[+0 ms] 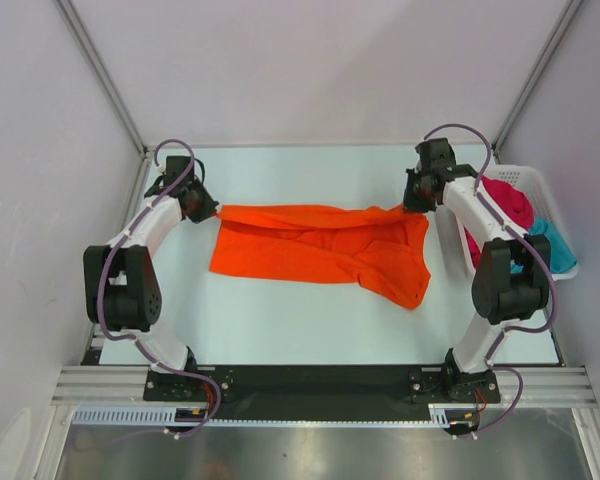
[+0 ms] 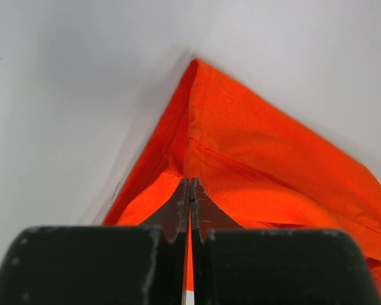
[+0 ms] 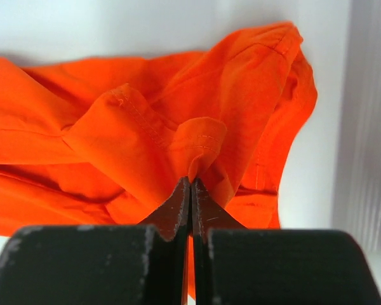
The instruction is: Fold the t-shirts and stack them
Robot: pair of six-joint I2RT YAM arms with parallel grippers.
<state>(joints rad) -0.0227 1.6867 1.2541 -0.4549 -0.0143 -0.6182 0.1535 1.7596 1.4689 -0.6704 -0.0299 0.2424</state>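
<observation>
- The orange t-shirt (image 1: pixel 320 250) lies on the table (image 1: pixel 280 325), its long axis running left to right between the arms.
- The left gripper (image 1: pixel 205 208) pinches its far left corner, and the right gripper (image 1: pixel 416 203) pinches its far right corner.

Pale, smooth table (image 1: pixel 300 320), closed in by plain white panels (image 1: pixel 40 150) on the left, far and right sides. Carries an orange t-shirt (image 1: pixel 320 245) across its far half, stretched from left to right, rumpled and partly doubled over itself, flatter toward the left end, bunched and sagging toward the near side at the right end. Holds a white lattice basket (image 1: pixel 528 180) at the far right edge, near the shirt's right end but apart from it. Ends at the near side in a black strip (image 1: pixel 310 385) running left to right.
</observation>
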